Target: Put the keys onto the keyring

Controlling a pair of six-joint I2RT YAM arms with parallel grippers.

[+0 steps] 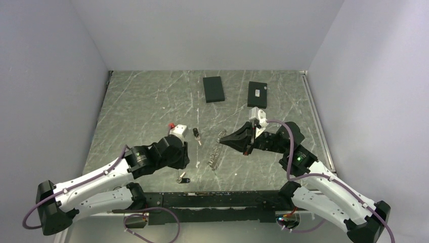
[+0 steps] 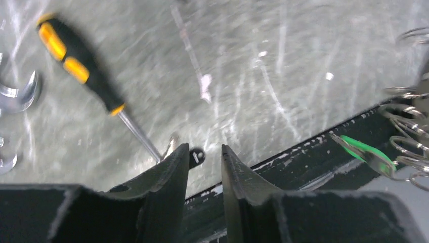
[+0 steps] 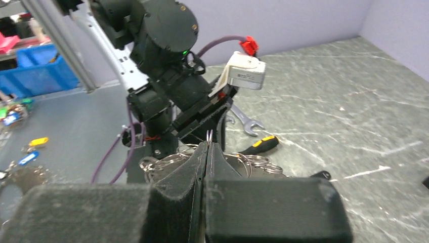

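**Key just ahead of the left claw's tips; ring pinched in the right**

Top view: the left claw (image 1: 179,171) pointed down at the counter (image 1: 141,101). One key (image 1: 183,179) lay right under its tips, black-headed and tiny. A second key (image 1: 196,134) lay on the far side of the left wrist, between it and the right claw (image 1: 223,142). The keyring (image 1: 217,149) hung from the right claw's tips with small loops trailing off it. The left arm was plainly the nearer one to the first key.

Left wrist view: the left claw's jaws stood partly open, with bare counter in the gap and nothing clasped. The key's black head, a hole through it, sat just ahead of the tips, tight against the left-hand jaw rather than centred. A silver sliver slanting away beside it was probably the blade, though blur left that unsure. The screwdriver (image 2: 81,71) lay ahead and to the left, and the ring's green tag (image 2: 365,153) off to the right. Closing on the key likely needed a small sideways correction first.

Right wrist view: the right claw's jaws were pressed together on a thin grey edge of the keyring, with wire loops spilling out on either side.
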